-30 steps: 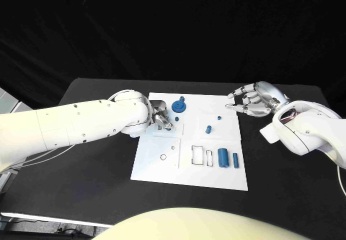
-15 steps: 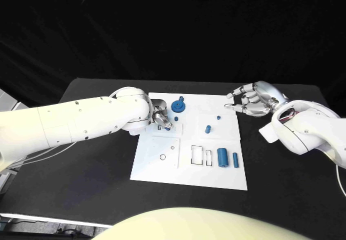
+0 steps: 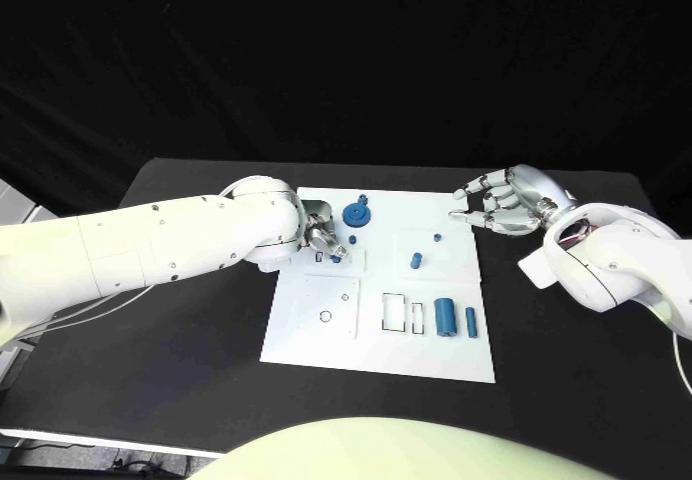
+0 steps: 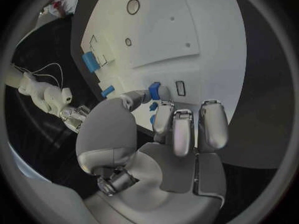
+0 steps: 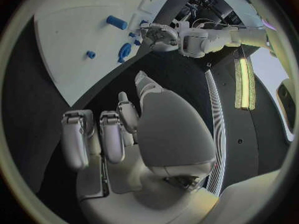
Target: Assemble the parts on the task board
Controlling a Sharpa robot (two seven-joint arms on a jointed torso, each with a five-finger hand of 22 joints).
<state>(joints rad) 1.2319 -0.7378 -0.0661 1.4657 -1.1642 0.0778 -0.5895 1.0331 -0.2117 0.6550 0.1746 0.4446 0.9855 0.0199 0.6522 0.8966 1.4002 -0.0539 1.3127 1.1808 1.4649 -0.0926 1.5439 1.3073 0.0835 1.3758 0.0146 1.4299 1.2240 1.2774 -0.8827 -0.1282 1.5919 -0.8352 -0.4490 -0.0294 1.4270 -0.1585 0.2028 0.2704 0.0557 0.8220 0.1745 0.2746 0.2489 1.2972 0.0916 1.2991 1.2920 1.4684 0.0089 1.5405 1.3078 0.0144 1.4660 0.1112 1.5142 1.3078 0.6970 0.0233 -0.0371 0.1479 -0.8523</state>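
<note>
Fingers (image 3: pixel 329 240) of the left hand (image 3: pixel 320 237) pinch a small blue part (image 4: pixel 154 91) over the task board (image 3: pixel 310 310); right hand (image 3: pixel 500 203) half-curled, empty.

Black table (image 3: pixel 173 350) against a dark backdrop (image 3: pixel 346 70)

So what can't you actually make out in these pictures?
- Head view: whether the left robot hand holds a small blue part; its fingers cover that spot on the task board.
- Left wrist view: a blue piece at the fingertips, grip unclear.
- Right wrist view: the right robot hand hides the table below.
</note>
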